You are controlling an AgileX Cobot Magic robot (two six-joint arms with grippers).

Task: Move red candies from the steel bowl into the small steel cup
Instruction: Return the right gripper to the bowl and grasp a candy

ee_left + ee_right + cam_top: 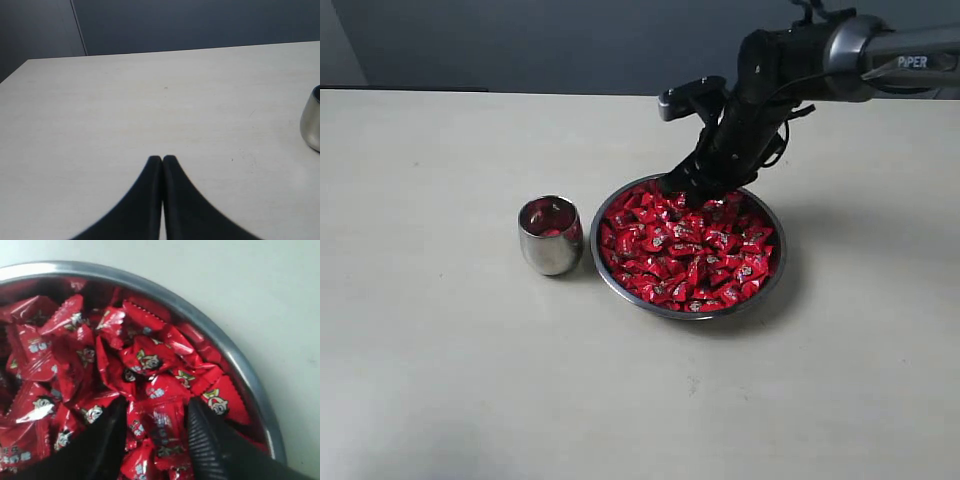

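Observation:
The steel bowl [685,314] sits right of centre, heaped with red candies [685,255]. Just to its left stands the small steel cup [550,245], with red showing inside it. My right gripper [692,186] reaches down into the bowl's far side. In the right wrist view the gripper [157,402] is open, its ribbed fingers [202,440] pushed into the candies [145,360] on either side of one wrapper, near the bowl's rim [242,362]. My left gripper [162,159] is shut on nothing above bare table, with the cup's side [312,120] at the frame's edge.
The pale table [440,380] spreads wide around the bowl and cup. A dark wall [520,40] runs behind its far edge. The right arm [880,55] comes in from the upper right, above the bowl.

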